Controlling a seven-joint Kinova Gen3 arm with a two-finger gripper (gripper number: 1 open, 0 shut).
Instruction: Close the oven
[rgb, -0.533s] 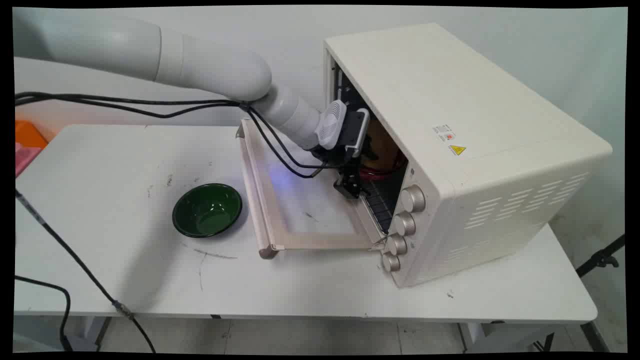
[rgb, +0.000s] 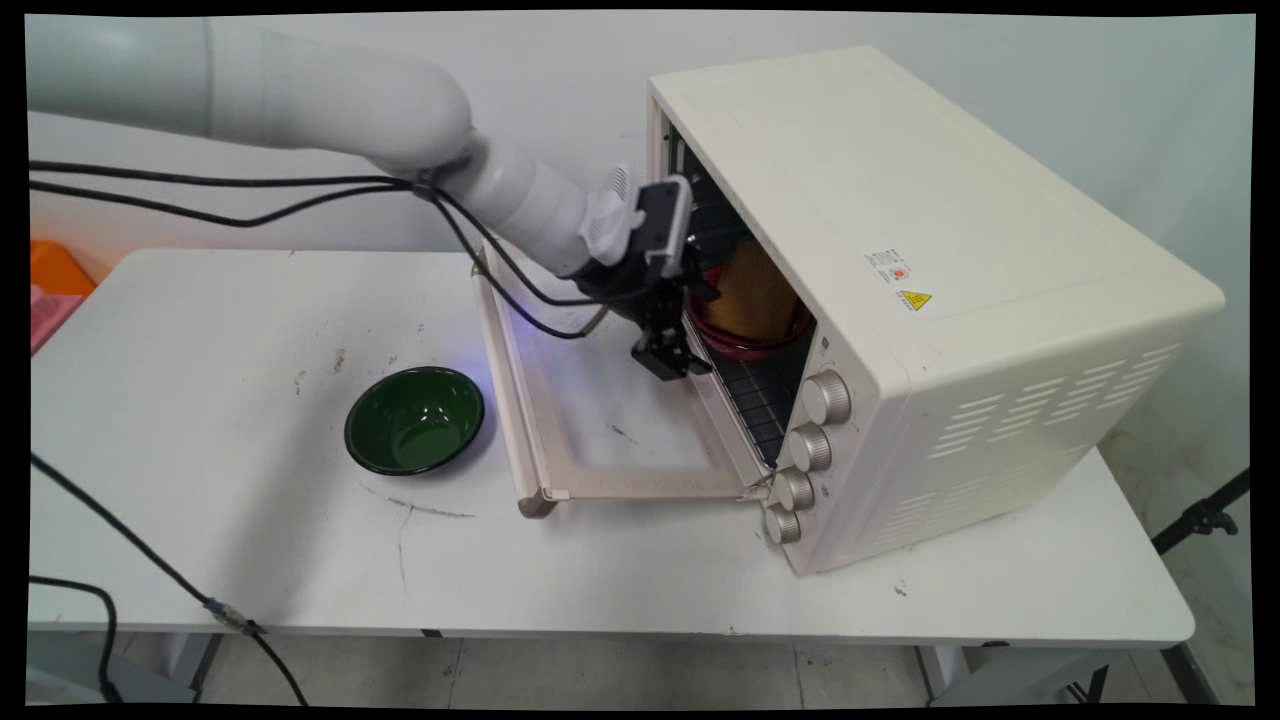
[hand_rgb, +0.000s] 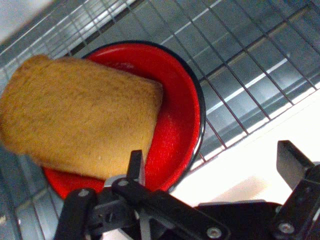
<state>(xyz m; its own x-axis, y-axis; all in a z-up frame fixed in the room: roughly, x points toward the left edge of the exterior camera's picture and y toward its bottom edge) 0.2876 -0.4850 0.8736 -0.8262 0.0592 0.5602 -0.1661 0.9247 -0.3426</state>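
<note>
Robot gripper (rgb: 668, 352) at the mouth of an open toaster oven (rgb: 900, 300)

The gripper's fingers stood apart and held nothing, just outside the oven above its lowered door (rgb: 560, 420). On the wire rack (hand_rgb: 250, 60) inside sat a red bowl (hand_rgb: 175, 125) carrying a slab of brown bread (hand_rgb: 80, 125). A green bowl (rgb: 415, 419) rested on the white counter (rgb: 200, 400) left of the door.

I see a red bowl (hand_rgb: 175, 125) with a dark rim sitting on the wire rack (hand_rgb: 240, 60), and a golden-brown piece of bread (hand_rgb: 80, 120) lying across it, overhanging its rim on one side. My gripper (hand_rgb: 212, 175) has its fingers (hand_rgb: 135, 165) spread apart, one just beside the bowl's rim, the other over a pale surface (hand_rgb: 250, 160) next to the rack.
</note>
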